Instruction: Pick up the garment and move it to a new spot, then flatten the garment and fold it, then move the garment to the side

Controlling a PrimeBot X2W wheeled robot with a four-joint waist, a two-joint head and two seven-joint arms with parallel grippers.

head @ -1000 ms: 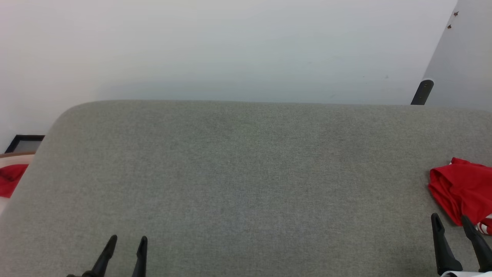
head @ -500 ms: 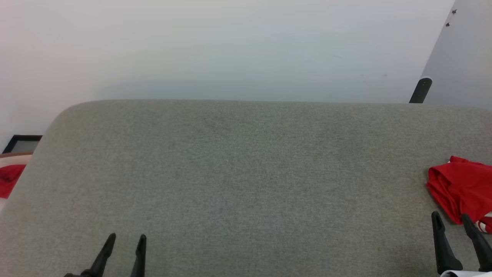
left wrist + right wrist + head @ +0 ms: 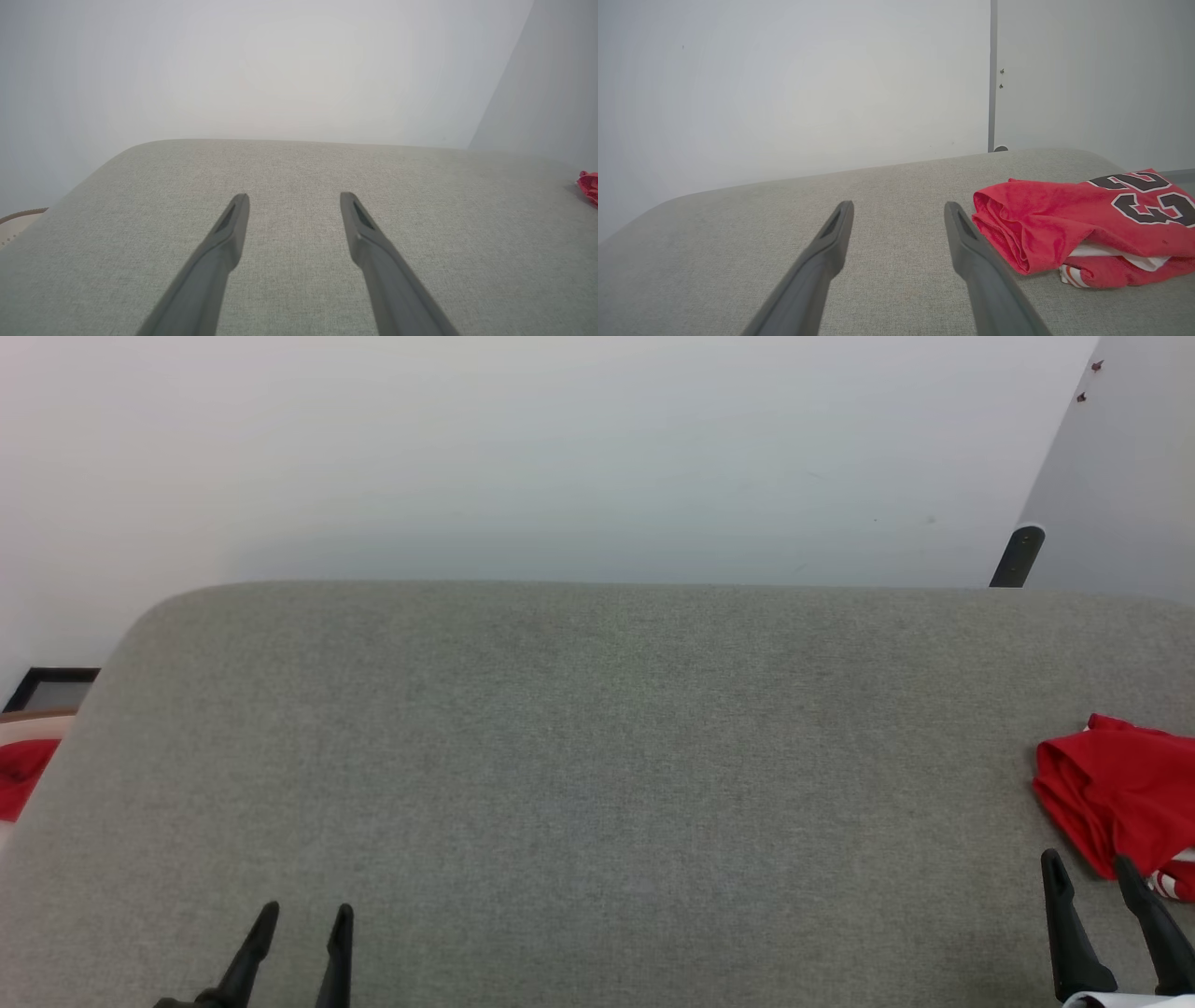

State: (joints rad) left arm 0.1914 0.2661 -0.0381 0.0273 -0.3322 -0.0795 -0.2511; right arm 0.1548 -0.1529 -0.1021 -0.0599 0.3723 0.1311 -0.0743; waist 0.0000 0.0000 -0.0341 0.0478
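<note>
Dark left tool (image 3: 309,907), right tool (image 3: 1085,857) spread wide, both empty.

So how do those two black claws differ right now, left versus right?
The left gripper hangs over bare grey cushion, far from the garment; the right gripper sits close beside that bunched garment. From the left gripper's camera the garment is a red sliver at the edge; from the right gripper's, its black numerals show plainly. Both are open and hold nothing.

Slim tapering black fingers on left end effector (image 3: 307,907) and right end effector (image 3: 1085,859); white wrist casing (image 3: 1120,1001)
</note>
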